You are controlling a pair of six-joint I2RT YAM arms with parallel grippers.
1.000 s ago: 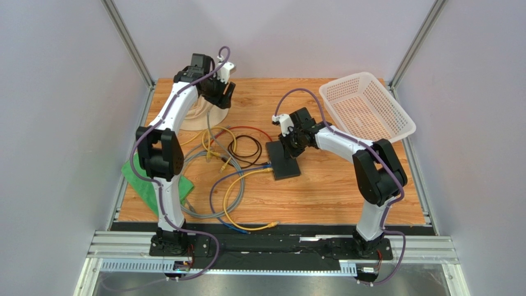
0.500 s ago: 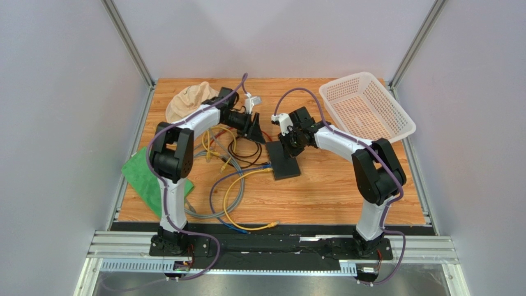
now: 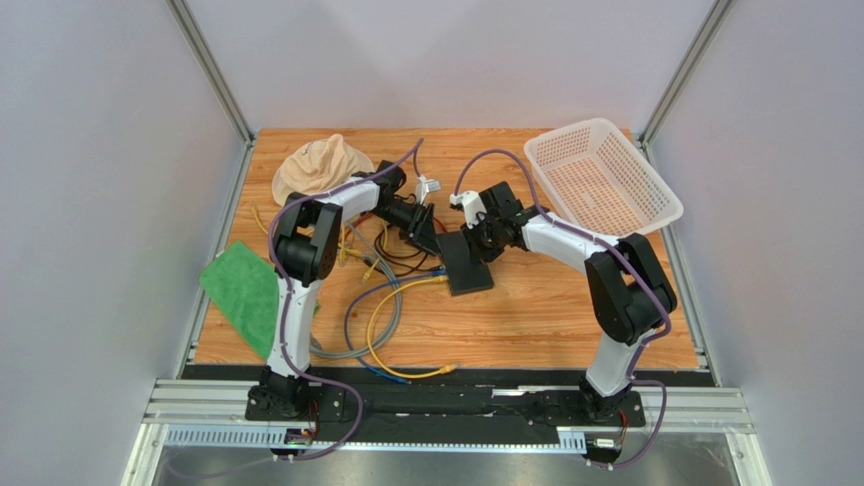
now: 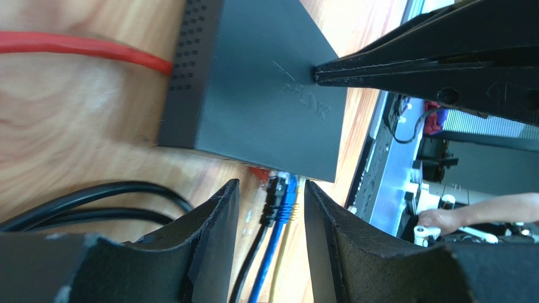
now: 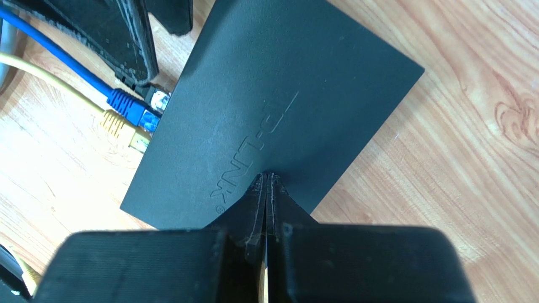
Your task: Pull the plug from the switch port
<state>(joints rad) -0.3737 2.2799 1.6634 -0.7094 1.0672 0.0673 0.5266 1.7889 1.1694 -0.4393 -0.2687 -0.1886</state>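
The switch (image 3: 469, 268) is a flat black box lying mid-table, with black (image 4: 273, 201), blue (image 4: 288, 202) and yellow (image 5: 119, 125) plugs seated in the ports on its left edge. A red cable (image 4: 82, 47) runs in at its far side. My left gripper (image 4: 271, 189) is open and straddles the black and blue plugs, with gaps on both sides. My right gripper (image 5: 266, 179) is shut, its tips pressed onto the switch's top (image 5: 278, 95) near the embossed logo. In the top view the left gripper (image 3: 427, 236) sits just left of the switch and the right gripper (image 3: 477, 245) above it.
A white basket (image 3: 603, 172) stands at the back right. A beige hat (image 3: 322, 162) lies at the back left and a green cloth (image 3: 248, 294) at the left edge. Loops of grey, yellow, blue and black cable (image 3: 375, 314) spread left of and in front of the switch.
My left arm has swung from the back left, near the beige hat, down to the switch's port side, and its jaws have narrowed around the plugs. The right gripper stays pressed on the switch.
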